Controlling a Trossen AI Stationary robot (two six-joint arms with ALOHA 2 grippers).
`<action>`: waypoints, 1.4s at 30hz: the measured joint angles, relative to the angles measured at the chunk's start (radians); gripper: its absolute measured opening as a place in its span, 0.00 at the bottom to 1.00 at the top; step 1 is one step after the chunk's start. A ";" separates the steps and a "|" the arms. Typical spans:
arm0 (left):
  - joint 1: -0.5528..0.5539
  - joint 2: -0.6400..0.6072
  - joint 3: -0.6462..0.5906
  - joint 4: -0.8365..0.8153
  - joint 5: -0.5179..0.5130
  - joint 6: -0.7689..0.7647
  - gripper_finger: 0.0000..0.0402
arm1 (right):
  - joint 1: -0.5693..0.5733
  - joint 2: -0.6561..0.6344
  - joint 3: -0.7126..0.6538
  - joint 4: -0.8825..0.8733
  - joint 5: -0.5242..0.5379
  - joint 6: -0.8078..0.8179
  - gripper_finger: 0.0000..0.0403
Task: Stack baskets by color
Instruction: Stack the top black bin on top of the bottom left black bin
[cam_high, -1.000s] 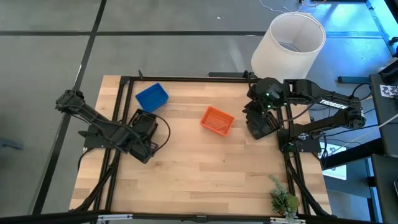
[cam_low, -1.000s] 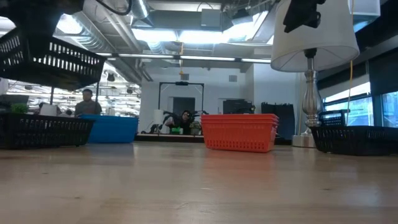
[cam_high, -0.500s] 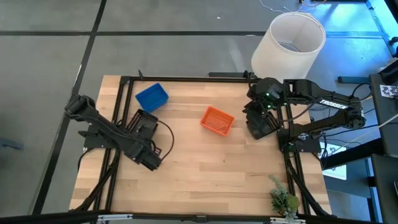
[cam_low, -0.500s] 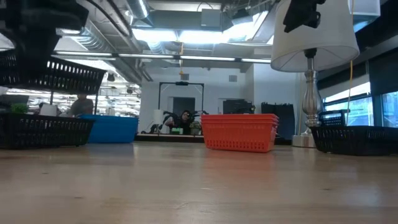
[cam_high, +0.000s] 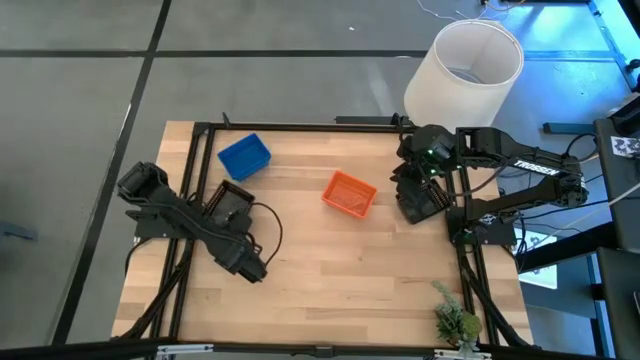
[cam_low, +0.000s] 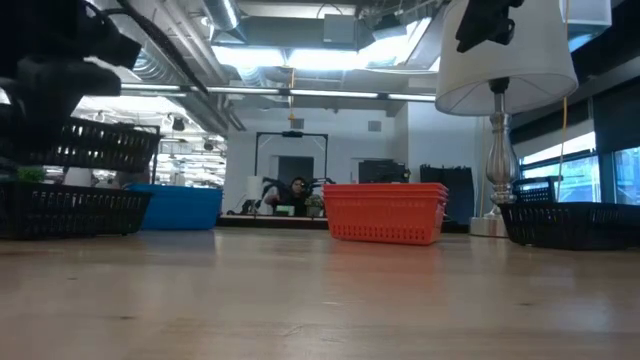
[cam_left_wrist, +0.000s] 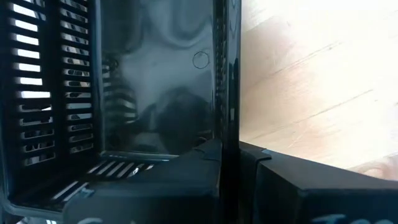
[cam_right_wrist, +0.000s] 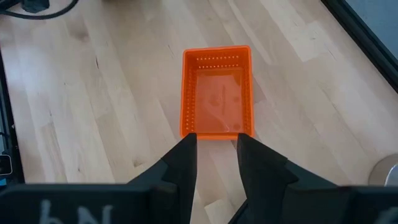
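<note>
High view, left end effector (cam_high: 248, 265) clamped on black basket (cam_high: 228, 203), right end effector (cam_right_wrist: 214, 152) open to the right of orange basket (cam_right_wrist: 217, 91)

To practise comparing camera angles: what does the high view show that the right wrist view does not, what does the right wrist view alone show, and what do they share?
Only the high view: the blue basket, the left gripper shut on a black basket, another black basket under the right arm, the lampshade and a plant.

Only the right wrist view: the right gripper with its fingers open, apart from the orange basket, and that basket's bare inside.

Both: the orange basket and the wooden table.
</note>
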 joint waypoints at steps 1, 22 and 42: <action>0.000 0.008 0.000 0.000 0.000 0.000 0.00 | 0.000 0.000 0.000 0.000 0.000 0.000 0.28; -0.001 0.150 0.000 0.027 -0.021 0.015 0.00 | 0.000 0.000 0.000 -0.001 0.000 0.000 0.28; -0.001 0.072 -0.060 0.298 0.028 0.073 0.00 | 0.000 0.000 0.000 -0.001 -0.008 0.006 0.28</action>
